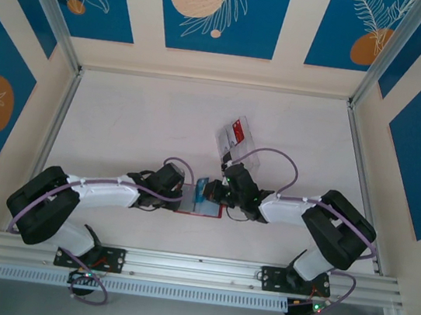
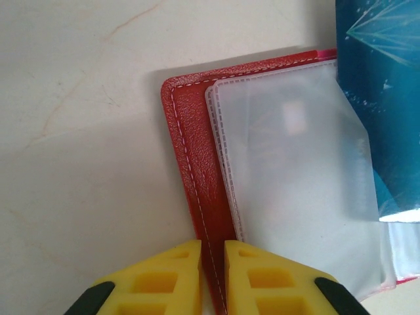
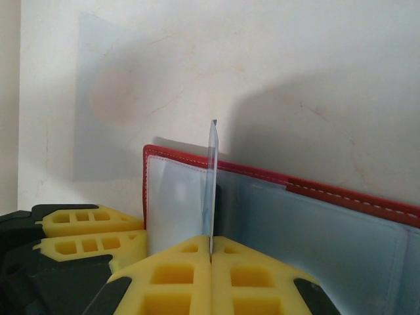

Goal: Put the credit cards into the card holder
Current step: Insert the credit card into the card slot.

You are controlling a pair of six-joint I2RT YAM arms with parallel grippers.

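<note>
Your right fingers [image 3: 231,254] are clamped on the teal-blue card [image 3: 213,170], held edge-on over the open card holder [image 3: 341,193] on the surface [image 2: 79,131]. Your left fingers [image 2: 240,257] are slightly parted over its red edge. Tilt the card flatter and slide it gently into the clear pocket [image 2: 289,164].

no legible text, no brands, no numbers

So the card holder [image 2: 197,170] is deep red with white stitching and frosted clear pockets. The teal card [image 2: 384,98] has pale fine-line patterning. The left gripper [image 2: 211,252] is bright yellow with black bits, the table [image 2: 79,131] is off-white with faint tan veins, and the wall panels [image 1: 215,9] are blue with orange circles.
</note>
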